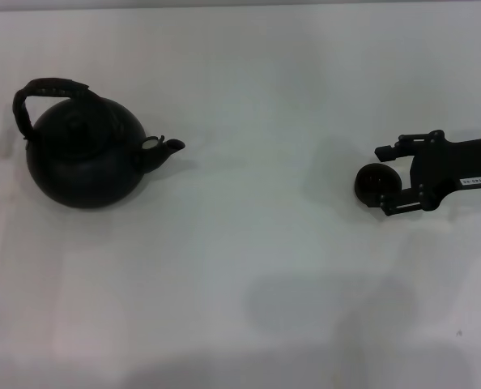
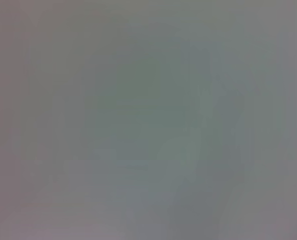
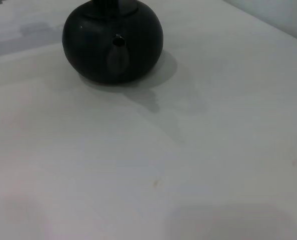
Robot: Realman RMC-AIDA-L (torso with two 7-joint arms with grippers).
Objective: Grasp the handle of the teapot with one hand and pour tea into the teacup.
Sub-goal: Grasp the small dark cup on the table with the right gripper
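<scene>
The matte black teapot [image 1: 83, 158] stands at the left of the white table, spout [image 1: 169, 147] pointing right. Its handle [image 1: 50, 87] arches over the lid with a brownish wrapped top. In the right wrist view the teapot [image 3: 113, 42] faces the camera spout-first from across the table. At the right, the small dark teacup [image 1: 370, 180] sits on the table at the tips of my right gripper [image 1: 384, 179]. The gripper is open: its near finger lies against the cup and its far finger stands a little off it. My left gripper is out of view.
The white table [image 1: 249, 267] stretches between teapot and teacup with nothing standing on it. The left wrist view holds only a plain grey surface. The table's far edge [image 3: 268, 22] runs behind the teapot in the right wrist view.
</scene>
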